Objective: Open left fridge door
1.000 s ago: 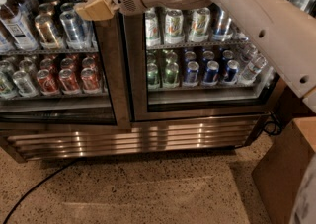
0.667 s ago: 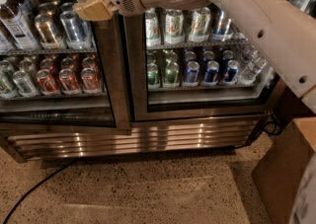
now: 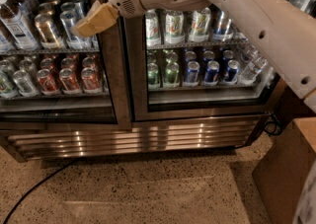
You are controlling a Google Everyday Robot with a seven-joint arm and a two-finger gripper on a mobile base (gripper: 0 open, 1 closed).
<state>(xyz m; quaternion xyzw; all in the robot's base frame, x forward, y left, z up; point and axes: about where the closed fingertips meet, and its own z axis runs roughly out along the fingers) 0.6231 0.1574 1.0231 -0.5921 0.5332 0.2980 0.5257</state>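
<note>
The left fridge door (image 3: 111, 77) is a glass pane in a brushed-steel frame, with red and silver cans and bottles on the shelves behind it. Its right frame edge meets the centre of the fridge, and the door looks closed or nearly so. My gripper (image 3: 95, 17), with tan pads on a cream wrist, is at the upper right of this door, against the frame's right edge. My arm (image 3: 237, 6) reaches in from the upper right across the right door.
The right glass door (image 3: 197, 99) shows green and blue cans. A steel grille (image 3: 138, 139) runs along the fridge's base. A brown box (image 3: 286, 168) stands on the floor at the right. A black cable (image 3: 34, 191) lies on the speckled floor at the lower left.
My gripper has opened wider at the left door's right frame edge, and the arm has hardly moved. The door shows no clear movement.
</note>
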